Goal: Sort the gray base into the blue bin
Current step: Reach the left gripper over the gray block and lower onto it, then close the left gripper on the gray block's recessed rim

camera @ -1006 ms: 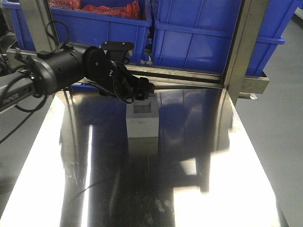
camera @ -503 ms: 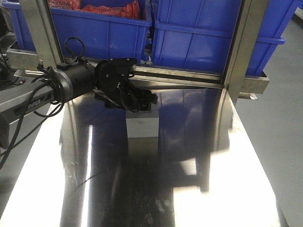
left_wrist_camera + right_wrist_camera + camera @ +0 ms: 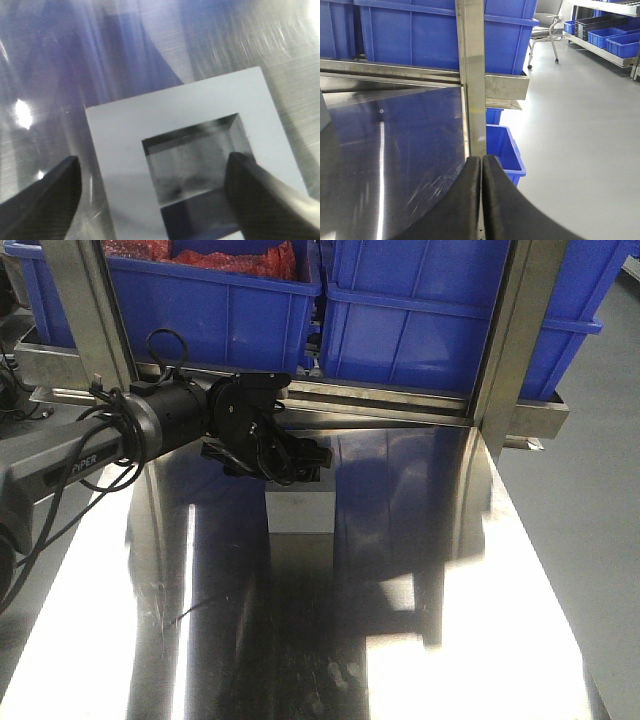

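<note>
Beneath left gripper (image 3: 150, 200), jaws spread wide, gray base (image 3: 300, 512) is sitting. Right gripper (image 3: 481, 200) is pressing jaws together. Blue bin (image 3: 440, 330) is standing at one o'clock.

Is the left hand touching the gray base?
Cannot tell. Left wrist view: one finger overlaps the gray base, height unclear. Front view: the left hand hides its top.
</note>
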